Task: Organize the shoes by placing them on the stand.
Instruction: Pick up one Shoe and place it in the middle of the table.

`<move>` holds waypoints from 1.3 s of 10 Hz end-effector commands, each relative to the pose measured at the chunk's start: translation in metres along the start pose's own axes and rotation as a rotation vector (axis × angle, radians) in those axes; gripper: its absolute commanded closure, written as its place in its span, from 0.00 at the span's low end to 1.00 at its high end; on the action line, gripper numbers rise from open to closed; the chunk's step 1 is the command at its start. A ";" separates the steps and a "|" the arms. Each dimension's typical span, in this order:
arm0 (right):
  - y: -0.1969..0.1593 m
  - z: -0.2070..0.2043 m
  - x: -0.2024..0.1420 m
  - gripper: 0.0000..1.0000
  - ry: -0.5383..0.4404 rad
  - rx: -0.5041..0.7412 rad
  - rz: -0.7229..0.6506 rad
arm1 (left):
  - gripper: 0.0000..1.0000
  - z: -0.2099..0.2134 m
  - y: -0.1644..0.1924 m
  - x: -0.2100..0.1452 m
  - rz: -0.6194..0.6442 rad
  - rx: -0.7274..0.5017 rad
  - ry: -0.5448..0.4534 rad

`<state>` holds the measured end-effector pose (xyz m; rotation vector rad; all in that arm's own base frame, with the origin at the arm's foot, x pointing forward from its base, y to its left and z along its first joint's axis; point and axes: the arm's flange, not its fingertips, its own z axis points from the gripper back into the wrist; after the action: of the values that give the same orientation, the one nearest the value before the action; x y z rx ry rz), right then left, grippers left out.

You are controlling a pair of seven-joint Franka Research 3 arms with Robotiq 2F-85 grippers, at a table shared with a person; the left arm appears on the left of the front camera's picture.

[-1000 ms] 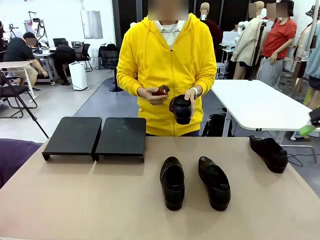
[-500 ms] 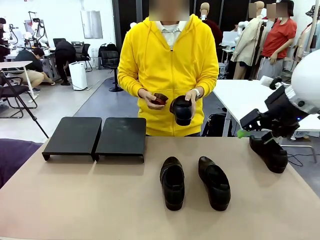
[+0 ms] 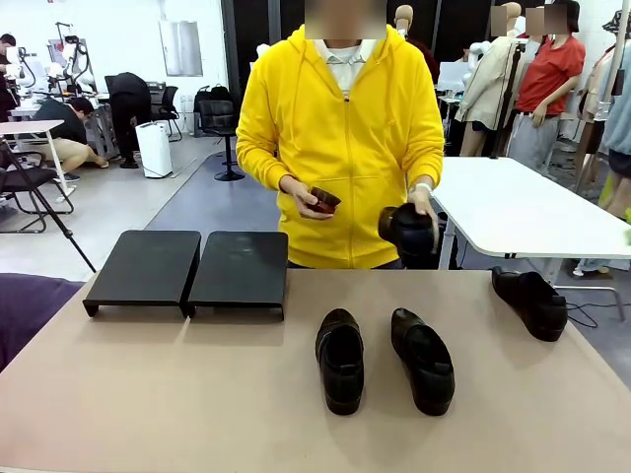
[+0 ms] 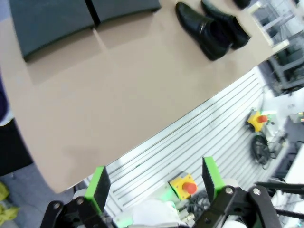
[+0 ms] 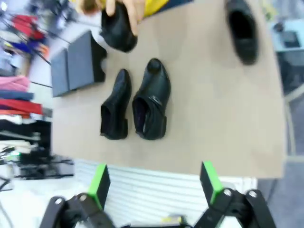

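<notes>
Front view: low black two-tray stand [image 3: 187,266] bare; four glossy black leather loafers [image 3: 340,360] unplaced, one in person's hand [image 3: 424,205]; my left tool [image 4: 154,183] and right tool [image 5: 155,183] wide, empty

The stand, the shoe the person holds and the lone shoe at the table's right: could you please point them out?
stand [image 3: 148,264], front view, top of its left tray.
held shoe [image 3: 404,235], front view, its upper.
lone shoe [image 3: 530,304], front view, middle of its upper.
</notes>
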<state>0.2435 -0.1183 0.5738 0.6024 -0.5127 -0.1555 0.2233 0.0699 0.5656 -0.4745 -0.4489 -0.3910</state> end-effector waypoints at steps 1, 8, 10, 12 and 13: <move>-0.039 0.051 -0.026 0.00 -0.067 -0.048 -0.099 | 0.00 0.002 0.001 -0.001 -0.012 -0.012 -0.002; -0.090 0.096 -0.076 0.00 -0.171 -0.060 -0.264 | 0.00 0.002 0.001 -0.001 -0.012 -0.012 -0.002; -0.076 0.084 -0.063 0.00 -0.172 -0.057 -0.195 | 0.00 0.002 0.001 -0.001 -0.012 -0.012 -0.002; -0.090 0.095 -0.070 0.00 -0.155 -0.078 -0.278 | 0.00 0.002 0.001 -0.001 -0.012 -0.012 -0.002; -0.083 0.090 -0.066 0.00 -0.147 -0.077 -0.255 | 0.00 0.002 0.001 -0.001 -0.012 -0.012 -0.002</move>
<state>0.1412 -0.2137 0.5607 0.5824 -0.5649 -0.4682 0.2233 0.0699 0.5656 -0.4743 -0.4487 -0.3911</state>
